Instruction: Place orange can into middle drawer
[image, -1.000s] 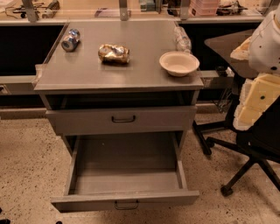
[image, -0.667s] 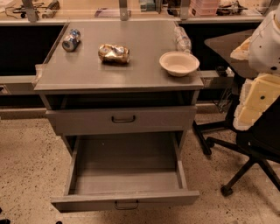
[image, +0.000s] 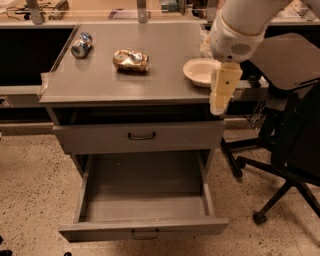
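The orange can (image: 131, 60), crushed and shiny gold, lies on its side on the grey cabinet's top (image: 100, 82), a little left of middle. The middle drawer (image: 144, 226) is pulled open and nothing lies in it. My gripper (image: 220, 104) hangs pointing down at the cabinet's right front corner, beside the white bowl, well to the right of the can and above the drawer's right side. It holds nothing that I can see.
A bluish-silver can (image: 81, 44) lies at the top's back left. A white bowl (image: 199, 71) sits at the right edge. The upper drawer (image: 140, 136) is closed. A black office chair (image: 292, 130) stands close on the right.
My arm has swung left from the right edge of the view to the cabinet's right front corner. The cans, bowl and drawers have not moved.
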